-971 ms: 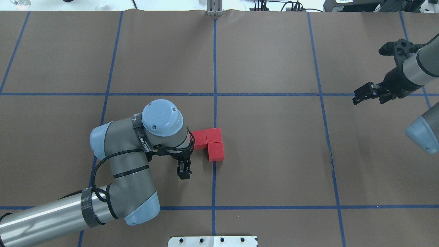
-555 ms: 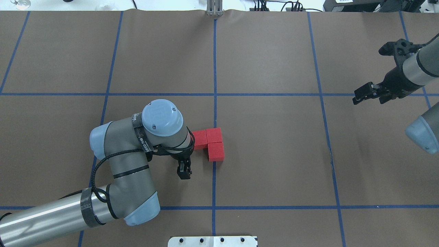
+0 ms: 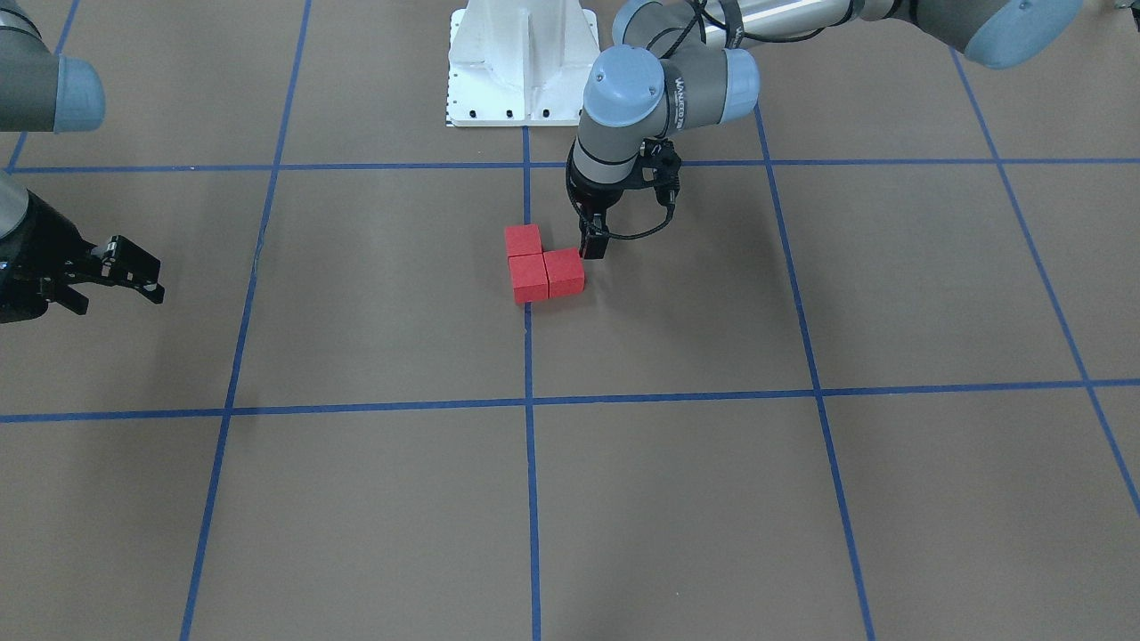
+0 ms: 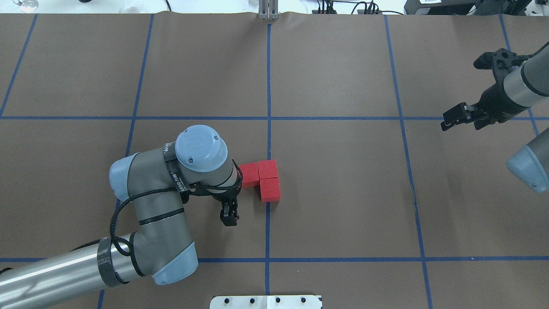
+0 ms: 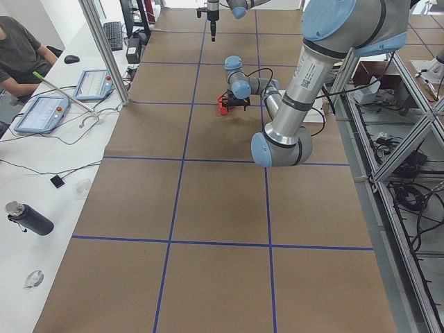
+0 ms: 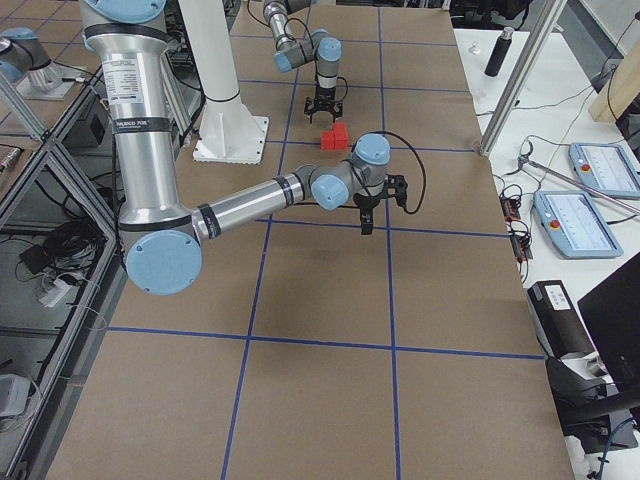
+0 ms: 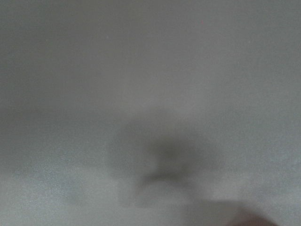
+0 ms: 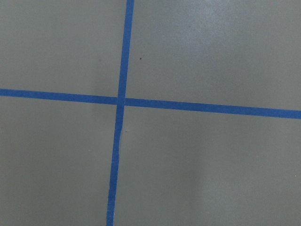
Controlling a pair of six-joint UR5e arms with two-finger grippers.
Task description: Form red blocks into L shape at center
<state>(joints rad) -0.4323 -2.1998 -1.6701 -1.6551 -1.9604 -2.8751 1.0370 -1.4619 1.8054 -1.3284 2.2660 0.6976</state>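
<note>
Red blocks [image 4: 264,180] L-shaped, beside left gripper [image 4: 229,218] jaws (apart)

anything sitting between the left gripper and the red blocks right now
Nothing visible does. The left gripper hangs right beside the red blocks, which already sit in an L at the central grid line, with only bare table around them.

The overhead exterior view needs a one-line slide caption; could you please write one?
Three red blocks sit in an L at the table's center, the left hand beside them.
</note>
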